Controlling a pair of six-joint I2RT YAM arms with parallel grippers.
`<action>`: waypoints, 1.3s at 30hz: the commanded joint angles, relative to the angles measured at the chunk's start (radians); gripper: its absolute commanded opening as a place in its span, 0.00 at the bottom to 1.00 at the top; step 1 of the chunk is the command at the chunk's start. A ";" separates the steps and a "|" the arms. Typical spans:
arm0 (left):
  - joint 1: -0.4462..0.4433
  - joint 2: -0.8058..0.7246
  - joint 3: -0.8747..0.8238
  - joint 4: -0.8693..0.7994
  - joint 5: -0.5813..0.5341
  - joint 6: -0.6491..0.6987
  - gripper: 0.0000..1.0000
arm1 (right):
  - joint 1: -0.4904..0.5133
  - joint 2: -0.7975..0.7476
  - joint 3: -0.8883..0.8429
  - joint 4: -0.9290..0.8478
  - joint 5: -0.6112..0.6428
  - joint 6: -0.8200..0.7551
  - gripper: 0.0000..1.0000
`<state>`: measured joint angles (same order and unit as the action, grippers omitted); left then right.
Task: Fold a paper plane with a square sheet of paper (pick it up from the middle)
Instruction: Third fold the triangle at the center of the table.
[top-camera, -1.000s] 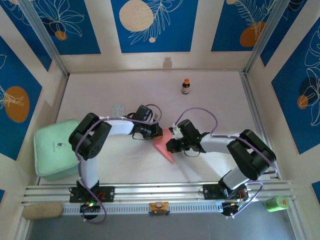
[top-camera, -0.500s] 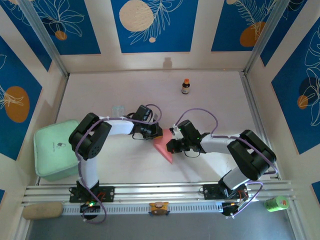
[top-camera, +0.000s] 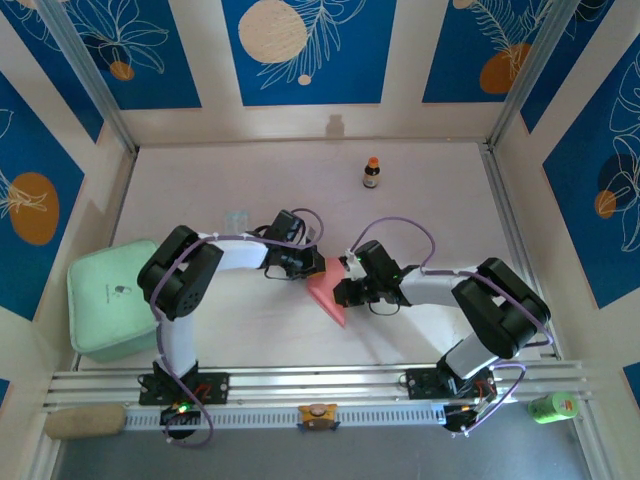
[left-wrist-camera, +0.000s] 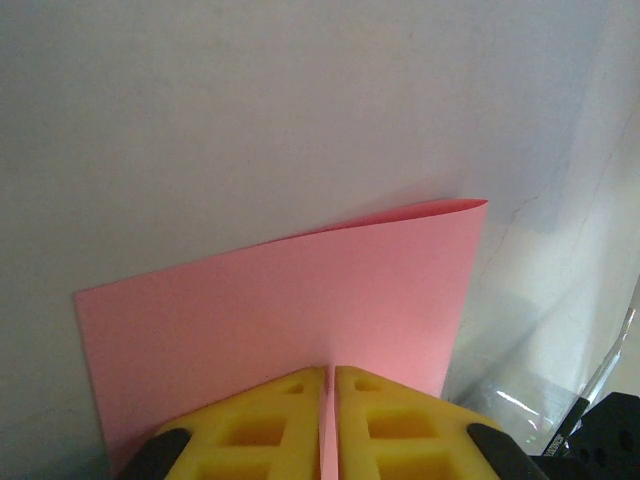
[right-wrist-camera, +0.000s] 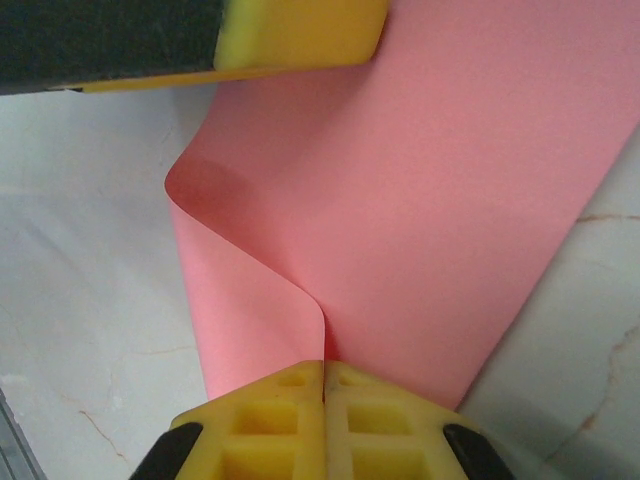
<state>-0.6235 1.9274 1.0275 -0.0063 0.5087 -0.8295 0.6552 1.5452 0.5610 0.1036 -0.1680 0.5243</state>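
sheet (right-wrist-camera: 430, 200) rests on the middle of the desk (top-camera: 200, 190), nipped at opposite edges: left pincer (left-wrist-camera: 330, 372) clamped on one edge, right pincer (right-wrist-camera: 323, 368) clamped on a doubled-over one. for a clean crease, bring the edges level before pressing flat (the loop by the right pads looks loose). from above, both arms cover much of the sheet; whether its corners meet i cannot tell.
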 joint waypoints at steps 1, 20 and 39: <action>0.004 -0.008 -0.020 -0.018 -0.015 0.000 0.13 | 0.007 0.016 0.017 -0.019 -0.014 -0.014 0.03; 0.000 -0.130 0.045 -0.098 -0.053 0.038 0.31 | 0.006 0.037 0.022 -0.027 -0.005 -0.009 0.02; -0.126 -0.329 -0.365 0.362 -0.021 -0.265 0.02 | 0.008 0.038 0.023 -0.033 -0.004 -0.006 0.02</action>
<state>-0.7452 1.6016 0.6800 0.2493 0.4721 -1.0401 0.6552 1.5639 0.5762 0.1040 -0.1753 0.5243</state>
